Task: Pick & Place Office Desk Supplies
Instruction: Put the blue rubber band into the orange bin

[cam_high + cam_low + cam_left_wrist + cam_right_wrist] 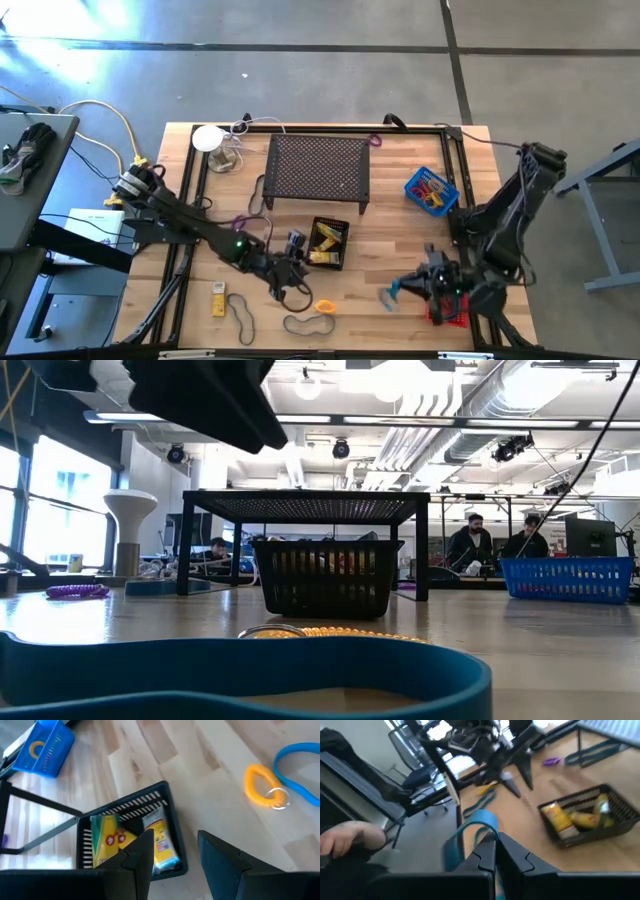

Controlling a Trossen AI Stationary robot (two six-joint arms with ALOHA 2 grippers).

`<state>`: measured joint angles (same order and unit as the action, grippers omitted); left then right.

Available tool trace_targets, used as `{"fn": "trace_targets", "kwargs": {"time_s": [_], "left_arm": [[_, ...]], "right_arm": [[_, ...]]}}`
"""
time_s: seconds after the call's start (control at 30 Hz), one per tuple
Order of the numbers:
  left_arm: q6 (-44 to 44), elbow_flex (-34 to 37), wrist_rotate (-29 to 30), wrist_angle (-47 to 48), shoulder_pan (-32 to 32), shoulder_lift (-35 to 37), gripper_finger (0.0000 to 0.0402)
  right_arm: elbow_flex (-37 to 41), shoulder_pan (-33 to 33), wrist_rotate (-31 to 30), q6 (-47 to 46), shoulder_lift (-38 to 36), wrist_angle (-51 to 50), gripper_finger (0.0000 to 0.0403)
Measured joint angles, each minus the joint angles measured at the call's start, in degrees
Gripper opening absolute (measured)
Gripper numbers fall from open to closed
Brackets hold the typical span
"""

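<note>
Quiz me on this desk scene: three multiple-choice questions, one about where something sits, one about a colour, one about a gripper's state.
1. The black basket holds:
A. yellow packets
B. rubber bands only
C. nothing

2. The ring lying beside the blue band is:
A. green
B. white
C. orange

3. The left gripper is:
A. shut on a packet
B. open and empty
C. shut on the ring

Answers:
1 A: yellow packets lie inside the black basket.
2 C: the ring near the blue band is orange.
3 B: the left gripper shows a clear gap with nothing in it, above the basket.
</note>
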<state>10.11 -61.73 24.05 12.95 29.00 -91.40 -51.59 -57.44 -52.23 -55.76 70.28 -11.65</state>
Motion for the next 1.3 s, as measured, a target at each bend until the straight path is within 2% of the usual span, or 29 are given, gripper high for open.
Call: {"fn": "trace_targets", "kwargs": {"time_s": [0.13, 0.33, 0.53, 0.73, 0.97, 1.07, 1.13, 1.3], "left_arm": [[2.7, 0.0, 0.0, -0.1, 1.7, 0.0, 0.0144], [7.4, 0.0, -0.2, -0.8, 2.0, 0.0, 0.0144], [7.0, 0.0, -0.2, -0.8, 0.3, 0.0, 0.0144], [7.1, 0.0, -3.8, -2.1, -1.7, 0.0, 0.0144], [7.6, 0.0, -8.0, -2.7, -3.5, 0.0, 0.0144], [7.6, 0.0, -10.3, -2.7, -4.1, 0.0, 0.0144], [7.9, 0.0, -11.9, -2.7, -4.6, 0.0, 0.0144], [8.0, 0.0, -15.4, -2.7, -5.7, 0.0, 0.0144]], "right_arm": [[0.0, -3.2, -3.7, -1.7, 2.1, 1.1, 0.0003], [-0.5, -5.1, -0.6, -5.7, 2.3, 0.1, 0.0003], [-2.2, -7.8, 6.8, -13.5, 2.3, -3.1, 0.0003], [-2.3, -9.7, 14.5, -35.0, 2.3, -10.8, 0.0003], [-2.3, -9.7, 30.8, -54.0, 2.3, -26.3, 0.0003], [-2.3, -10.6, 35.0, -56.9, 2.0, -29.9, 0.0003], [-2.3, -11.5, 34.9, -57.0, 1.4, -31.0, 0.0003], [-2.5, -12.6, 29.0, -57.2, -0.8, -31.4, 0.0003]]}}
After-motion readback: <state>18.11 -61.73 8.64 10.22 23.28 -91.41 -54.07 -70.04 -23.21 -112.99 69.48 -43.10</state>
